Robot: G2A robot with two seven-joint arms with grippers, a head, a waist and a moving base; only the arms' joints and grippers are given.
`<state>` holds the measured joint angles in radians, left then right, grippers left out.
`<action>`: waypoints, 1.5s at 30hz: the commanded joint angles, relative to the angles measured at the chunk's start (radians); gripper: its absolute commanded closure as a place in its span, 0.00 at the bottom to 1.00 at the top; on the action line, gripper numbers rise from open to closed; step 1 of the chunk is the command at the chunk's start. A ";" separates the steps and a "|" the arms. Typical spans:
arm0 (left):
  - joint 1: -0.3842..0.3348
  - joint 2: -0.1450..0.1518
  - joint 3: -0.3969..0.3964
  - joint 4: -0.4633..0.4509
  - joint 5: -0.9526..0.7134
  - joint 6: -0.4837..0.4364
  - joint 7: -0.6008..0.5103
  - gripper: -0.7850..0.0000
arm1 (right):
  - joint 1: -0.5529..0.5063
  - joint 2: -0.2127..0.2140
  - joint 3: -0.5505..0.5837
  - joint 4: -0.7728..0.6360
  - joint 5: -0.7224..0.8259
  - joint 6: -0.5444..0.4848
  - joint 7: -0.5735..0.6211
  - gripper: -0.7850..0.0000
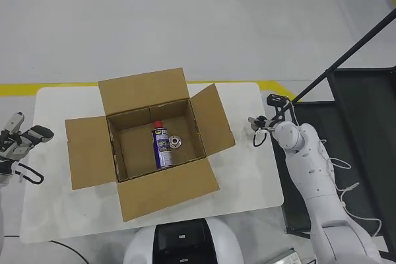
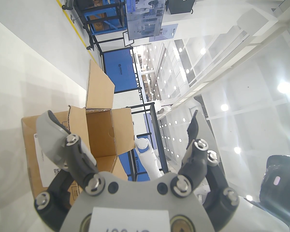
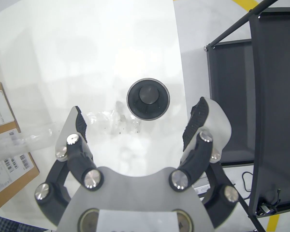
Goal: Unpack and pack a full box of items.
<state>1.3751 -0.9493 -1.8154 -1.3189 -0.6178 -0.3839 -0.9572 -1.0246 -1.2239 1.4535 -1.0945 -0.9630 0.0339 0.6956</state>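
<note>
**Two things still in the box**

The can (image 1: 161,146) lies on its side on the floor of the open box (image 1: 152,113), red end toward the far wall. A small metal ring (image 1: 177,140) lies just beside it; I cannot tell if they touch. The box sits in the middle of the worktop (image 1: 244,178) with all four flaps folded out.

The right gripper (image 3: 139,108) hangs over the worktop near its right edge. Its jaws are spread wide and hold nothing. Below it sit a black round cap (image 3: 148,102) and a clear bag (image 3: 111,121), both outside the box. The left gripper (image 2: 122,119) is by the worktop's left edge, jaws spread too, and empty.

I think the unpacking is partly done and the black round cap comes next. If the can is taken later, come straight down between the flaps so the arm does not bump them. Grab the can across its middle and close slowly, because a round can may roll. Stay off the ring. Set the can down away from the cap.
</note>
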 commanded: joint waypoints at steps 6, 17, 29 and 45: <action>0.000 0.000 0.000 0.000 0.000 0.000 0.000 0.00 | 0.105 -0.018 -0.060 0.172 0.003 0.030 -0.038 0.00; 0.000 0.000 0.000 0.000 0.000 0.000 0.000 0.00 | 0.174 -0.031 -0.101 0.299 0.019 0.025 -0.062 1.00; 0.000 0.000 0.000 0.000 0.000 0.000 0.000 0.00 | 0.120 -0.025 -0.106 0.165 -0.017 0.081 -0.046 1.00; 0.000 0.000 0.000 0.000 0.000 0.000 0.000 0.00 | -0.343 0.033 0.120 -0.858 -0.013 0.006 0.102 1.00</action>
<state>1.3751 -0.9493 -1.8154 -1.3189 -0.6178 -0.3839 -0.9572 -1.3521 -1.1926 1.5682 -1.8949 -0.9791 0.0536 0.7946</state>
